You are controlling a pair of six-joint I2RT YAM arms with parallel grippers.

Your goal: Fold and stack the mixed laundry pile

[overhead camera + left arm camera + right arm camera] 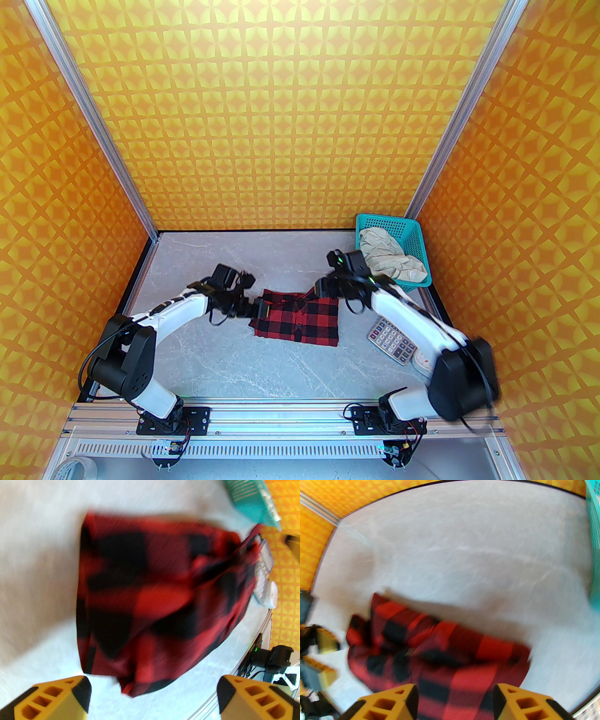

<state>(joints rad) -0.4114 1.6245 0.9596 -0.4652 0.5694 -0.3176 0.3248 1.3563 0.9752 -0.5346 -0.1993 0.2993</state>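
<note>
Two garments, one lot.

1. Red-and-black check shirt (300, 316): lies as a rough folded rectangle mid-table (225, 365), between the arms. Its far edge is rumpled.
2. Cream garment (391, 255): crumpled and unfolded in the teal basket (415, 243), far right corner.

- Left gripper (153, 691): jaws spread wide and empty, just off the shirt's left edge.
- Right gripper (455, 698): jaws apart above the shirt's far right corner. Cloth shows through the gap, with no pinch evident.

Hazards:
- A finger snagging cloth on withdrawal could pull the loose fold open.
- The rumpled top would make an unsteady stack base.
- The calculator (391, 340), beside the shirt under the right arm, could be swept by the forearm.
- The basket may slide or tip when the cream garment is pulled out.
</note>
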